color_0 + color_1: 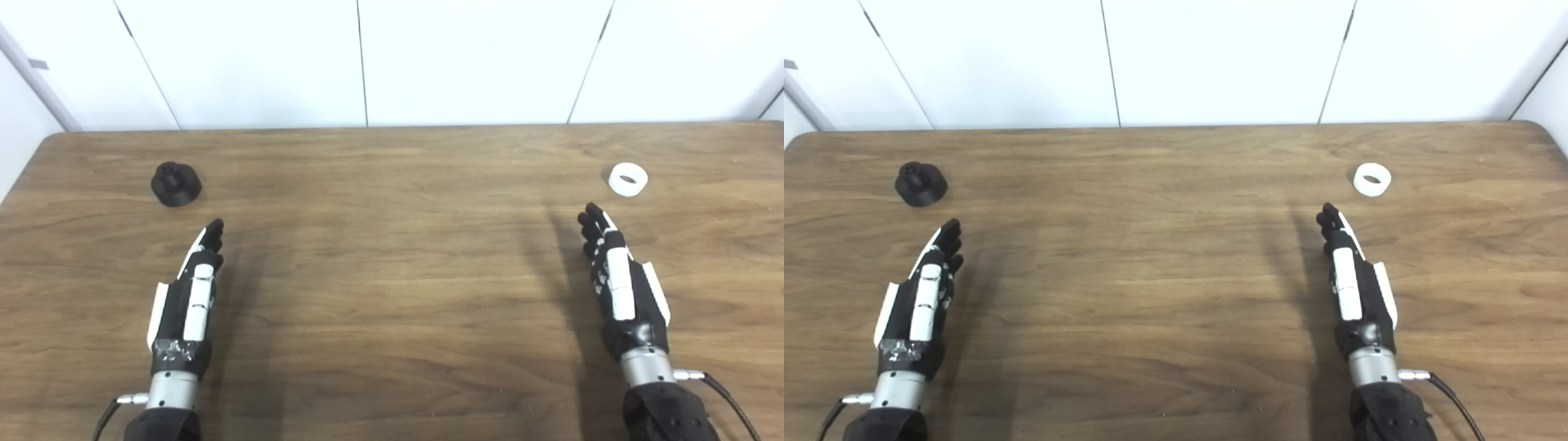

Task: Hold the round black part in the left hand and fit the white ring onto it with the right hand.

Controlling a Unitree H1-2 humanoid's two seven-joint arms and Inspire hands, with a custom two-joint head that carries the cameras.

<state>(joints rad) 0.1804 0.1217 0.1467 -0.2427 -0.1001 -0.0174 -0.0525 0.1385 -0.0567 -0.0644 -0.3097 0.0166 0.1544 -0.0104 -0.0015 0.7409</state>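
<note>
Black and squat, the round black part (pixel 176 183) sits on the far left of the wooden table (pixel 392 275), a small knobbed hub rising from its wider base. Opposite it, far right, the white ring (pixel 628 179) lies flat with its hole facing up. The two pieces are well apart, each alone on its side.

Near the black part, on the robot's side of it and a little to its right, the left hand (pixel 191 294) lies edge-on with fingers stretched forward and nothing in it. The right hand (pixel 618 285) mirrors it, fingers extended and empty, fingertips near the ring and a little to its left. Neither hand touches its piece.

Nothing of the task looks done yet; the step in hand seems to be the reach and first grasp. To do it well, the left hand would likely take the black part around its broad base, leaving the raised hub free and pointing up so the ring has somewhere to seat. The right hand would do best to pinch the ring by its outer wall, keeping the bore clear. A ring this low could skid on the smooth wood if nudged sideways, so a descent from above seems safer than a sweep. Both pieces should be level when brought together.

Wood grain runs across the table, which carries soft shadows beside each arm. Behind its far edge stand plain white wall panels (pixel 478 61) divided by thin dark seams.
</note>
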